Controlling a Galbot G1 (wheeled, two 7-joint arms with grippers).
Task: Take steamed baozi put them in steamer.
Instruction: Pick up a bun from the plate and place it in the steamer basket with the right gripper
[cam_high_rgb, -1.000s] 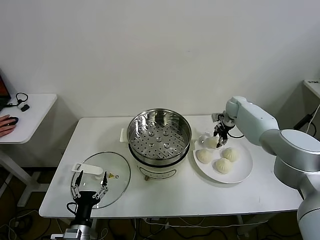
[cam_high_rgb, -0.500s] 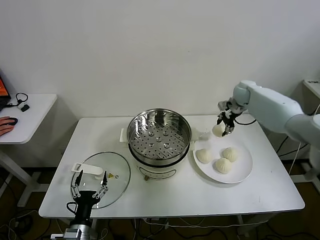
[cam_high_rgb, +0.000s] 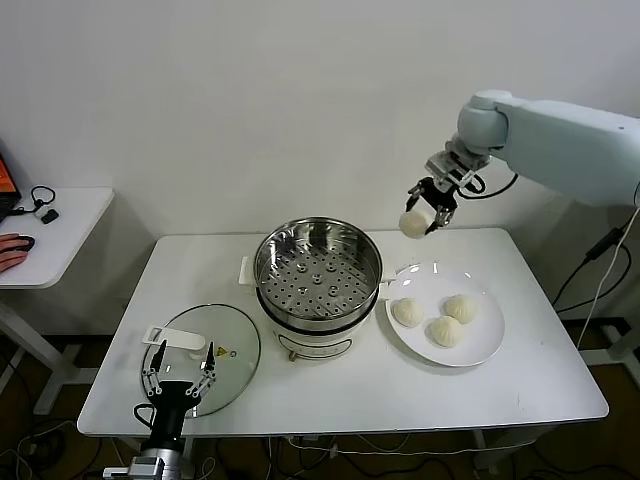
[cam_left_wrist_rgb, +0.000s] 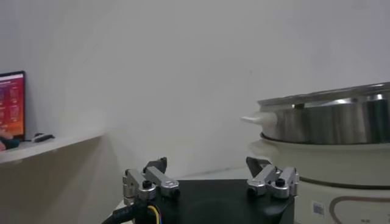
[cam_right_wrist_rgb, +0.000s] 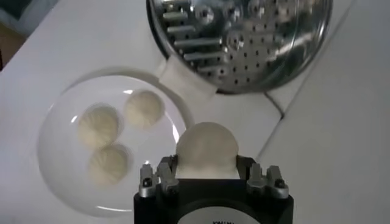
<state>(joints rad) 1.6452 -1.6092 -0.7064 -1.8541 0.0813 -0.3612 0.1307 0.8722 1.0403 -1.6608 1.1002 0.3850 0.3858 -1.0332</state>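
Note:
My right gripper is shut on one cream-white baozi and holds it in the air, above the table between the steamer and the white plate. In the right wrist view the held baozi sits between the jaws, with the steamer's perforated tray beyond it. Three baozi lie on the plate; they also show in the right wrist view. The steamer's tray is empty. My left gripper is open, parked low at the table's front left.
A round glass lid lies flat on the table left of the steamer, just beyond my left gripper. The steamer's side shows in the left wrist view. A side desk stands at far left. The wall is close behind the table.
My right gripper has lifted one baozi off the plate and carried it up and left toward the steamer. The plate now holds three. The left arm has not moved.

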